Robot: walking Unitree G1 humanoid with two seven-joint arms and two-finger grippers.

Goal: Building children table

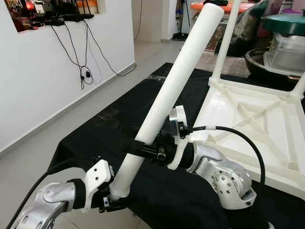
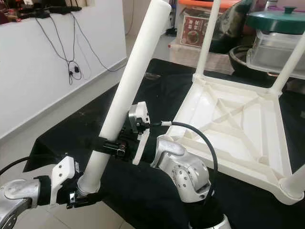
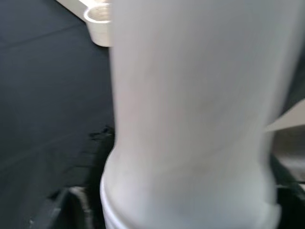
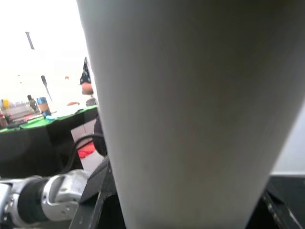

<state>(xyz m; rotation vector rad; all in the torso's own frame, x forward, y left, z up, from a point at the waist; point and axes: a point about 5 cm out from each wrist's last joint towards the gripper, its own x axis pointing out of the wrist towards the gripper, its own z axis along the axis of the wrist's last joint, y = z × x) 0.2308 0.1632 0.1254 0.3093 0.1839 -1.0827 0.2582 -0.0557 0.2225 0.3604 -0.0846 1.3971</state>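
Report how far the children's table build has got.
Done: the upturned tabletop lies on the black cloth with at least two legs standing in its far corners. In hand: both the left gripper and right gripper clamp a loose white leg, tilted. Left: seating it in the empty near-corner socket.

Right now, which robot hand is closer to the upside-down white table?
The right. The right gripper clamps the middle of the white leg, beside the table. The left gripper holds the leg's bottom end, farther away.
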